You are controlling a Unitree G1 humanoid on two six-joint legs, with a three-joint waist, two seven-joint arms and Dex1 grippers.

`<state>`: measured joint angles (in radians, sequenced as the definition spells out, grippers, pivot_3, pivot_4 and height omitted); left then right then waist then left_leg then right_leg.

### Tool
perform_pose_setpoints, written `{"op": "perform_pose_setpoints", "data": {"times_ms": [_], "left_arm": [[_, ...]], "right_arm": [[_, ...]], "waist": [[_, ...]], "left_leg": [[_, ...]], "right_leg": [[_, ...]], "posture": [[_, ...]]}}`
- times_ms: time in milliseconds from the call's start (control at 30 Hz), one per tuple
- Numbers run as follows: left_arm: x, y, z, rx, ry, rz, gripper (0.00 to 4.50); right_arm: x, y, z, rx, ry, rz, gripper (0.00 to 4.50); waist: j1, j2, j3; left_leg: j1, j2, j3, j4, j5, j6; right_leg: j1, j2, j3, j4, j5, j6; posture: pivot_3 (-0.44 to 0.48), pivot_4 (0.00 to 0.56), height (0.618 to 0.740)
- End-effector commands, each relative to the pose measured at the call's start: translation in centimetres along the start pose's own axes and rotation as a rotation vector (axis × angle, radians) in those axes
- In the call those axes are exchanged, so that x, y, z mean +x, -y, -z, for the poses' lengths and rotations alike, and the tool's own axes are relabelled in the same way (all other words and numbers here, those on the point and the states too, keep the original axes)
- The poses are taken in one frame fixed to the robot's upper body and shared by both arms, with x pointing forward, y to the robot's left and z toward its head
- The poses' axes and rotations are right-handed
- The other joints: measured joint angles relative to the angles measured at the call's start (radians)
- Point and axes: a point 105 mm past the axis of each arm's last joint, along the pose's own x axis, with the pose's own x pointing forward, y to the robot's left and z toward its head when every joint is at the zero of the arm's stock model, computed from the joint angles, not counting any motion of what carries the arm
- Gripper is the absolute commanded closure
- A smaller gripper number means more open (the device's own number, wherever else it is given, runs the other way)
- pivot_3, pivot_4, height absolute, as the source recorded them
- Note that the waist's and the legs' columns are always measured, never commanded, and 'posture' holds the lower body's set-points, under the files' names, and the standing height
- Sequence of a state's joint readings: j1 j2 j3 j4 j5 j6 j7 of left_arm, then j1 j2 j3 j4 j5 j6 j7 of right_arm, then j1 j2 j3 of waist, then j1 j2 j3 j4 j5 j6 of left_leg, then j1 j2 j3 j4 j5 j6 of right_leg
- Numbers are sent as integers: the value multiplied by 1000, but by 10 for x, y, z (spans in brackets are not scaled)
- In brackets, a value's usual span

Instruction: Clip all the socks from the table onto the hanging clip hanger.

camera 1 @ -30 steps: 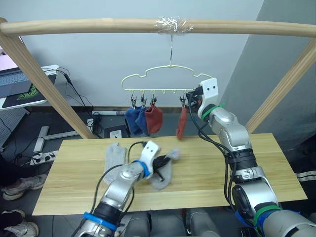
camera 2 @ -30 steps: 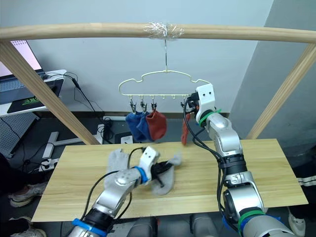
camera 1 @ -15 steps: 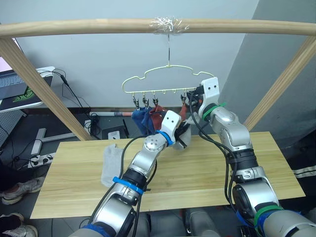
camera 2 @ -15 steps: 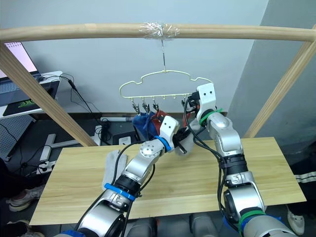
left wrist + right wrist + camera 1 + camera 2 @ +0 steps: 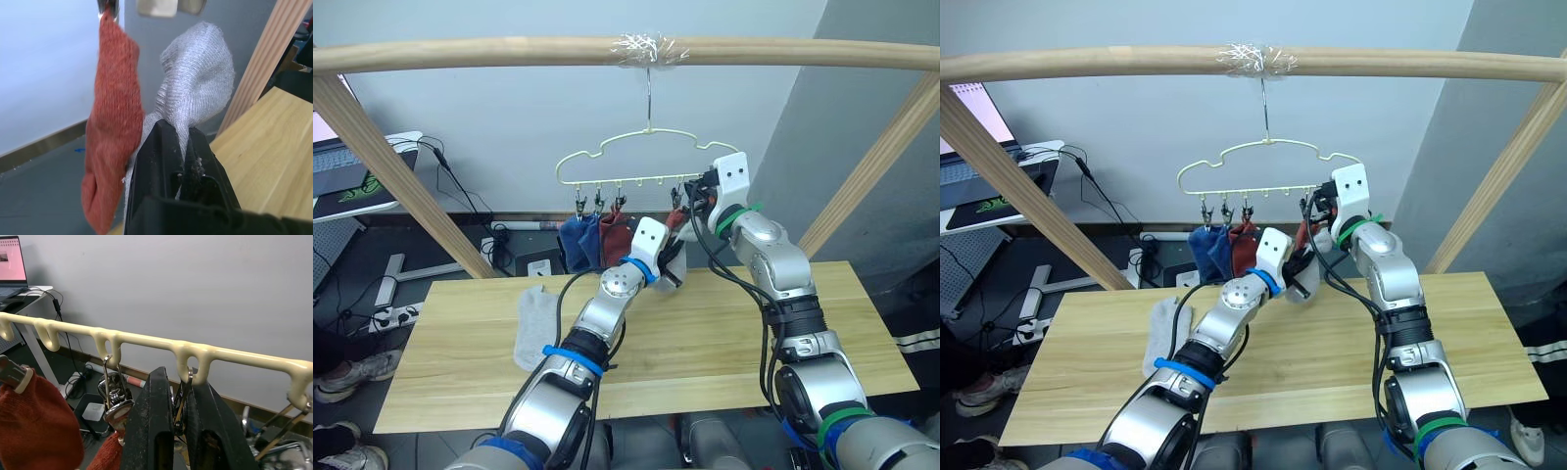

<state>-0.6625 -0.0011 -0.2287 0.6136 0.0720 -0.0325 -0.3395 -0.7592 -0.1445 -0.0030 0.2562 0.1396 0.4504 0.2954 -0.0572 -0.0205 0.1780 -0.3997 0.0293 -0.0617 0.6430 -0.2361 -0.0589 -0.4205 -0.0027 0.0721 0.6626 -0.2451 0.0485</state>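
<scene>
Grey sock (image 5: 195, 98) is pinched in the left gripper (image 5: 180, 147), rising beside the hung red sock (image 5: 113, 132); right gripper (image 5: 178, 406) is squeezing a clip (image 5: 183, 396); another grey sock (image 5: 533, 323) is waiting below.

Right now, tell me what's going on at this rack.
The robot is pegging socks onto the clip hanger. The left gripper is shut on a grey sock, held up beside an already hung rust red sock. The right gripper pinches one of the hanger's clips. Two blue socks and another red one already hang. A second grey sock lies on the table.
</scene>
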Motion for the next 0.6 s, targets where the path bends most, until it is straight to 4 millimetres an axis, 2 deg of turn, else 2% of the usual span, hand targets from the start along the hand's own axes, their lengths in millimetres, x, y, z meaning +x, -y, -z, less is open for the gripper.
{"op": "perform_pose_setpoints", "data": {"times_ms": [33, 467, 600], "left_arm": [[5, -5, -23, 32, 82, -31, 4487], [7, -8, -32, 55, 134, -88, 4487], [8, -11, -32, 57, 132, -109, 4500]], "right_arm": [[-3, 0, -17, -1, 60, -1, 4500], [-4, -1, -10, 36, 12, -11, 4500], [-5, 1, -9, 81, 2, 2, 3176]], "waist": [[0, 0, 0], [0, 0, 0], [0, 0, 0]], "left_leg": [[0, 0, 0, 0, 0, 0], [0, 0, 0, 0, 0, 0], [0, 0, 0, 0, 0, 0]], "right_leg": [[0, 0, 0, 0, 0, 0], [0, 0, 0, 0, 0, 0], [0, 0, 0, 0, 0, 0]], "posture": [[-35, 150, 737], [-38, 151, 737], [-39, 152, 737]]}}
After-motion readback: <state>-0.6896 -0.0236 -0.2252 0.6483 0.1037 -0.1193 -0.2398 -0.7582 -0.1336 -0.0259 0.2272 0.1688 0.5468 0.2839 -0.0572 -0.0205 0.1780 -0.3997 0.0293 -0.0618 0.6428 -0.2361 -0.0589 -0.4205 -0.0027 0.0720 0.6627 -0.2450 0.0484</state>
